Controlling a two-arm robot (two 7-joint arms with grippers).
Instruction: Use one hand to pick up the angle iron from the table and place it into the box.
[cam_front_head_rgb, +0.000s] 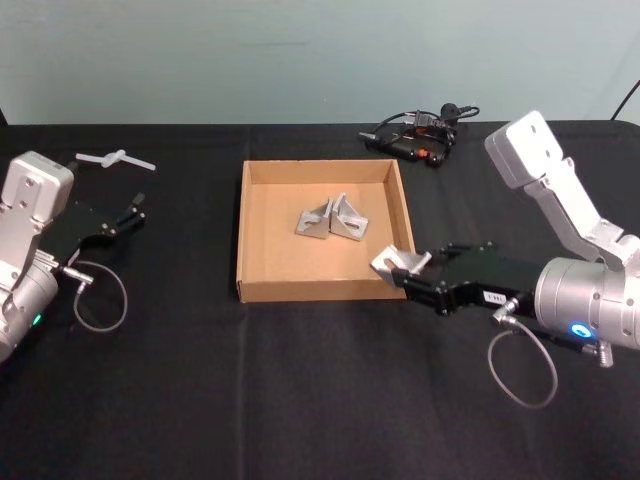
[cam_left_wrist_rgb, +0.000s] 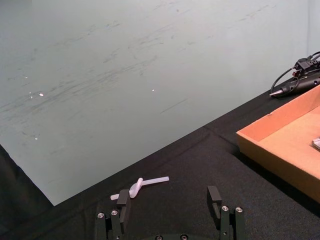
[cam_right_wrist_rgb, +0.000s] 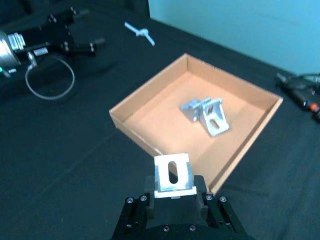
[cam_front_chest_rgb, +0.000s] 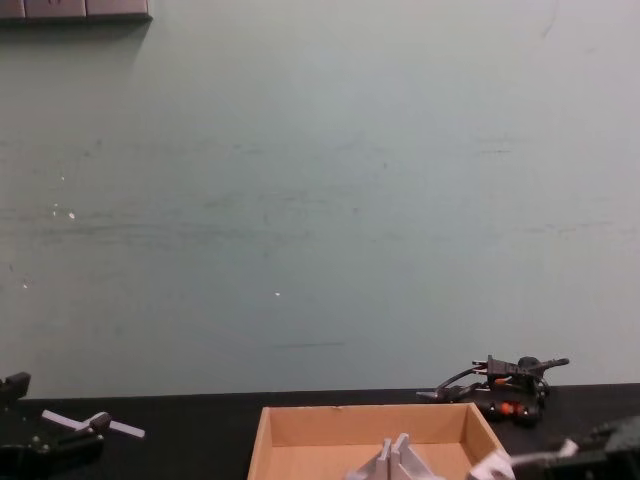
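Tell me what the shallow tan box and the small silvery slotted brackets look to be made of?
The shallow tan box looks like plain cardboard: matte brown walls with thin cut edges. The silvery slotted brackets, two lying in the box and one held by the right gripper, look like bare metal, perhaps aluminium or steel: a dull grey sheen and crisp edges.

A pale green wall, faintly scuffed, fills the background; a grey panel sits at eleven o'clock in chest view
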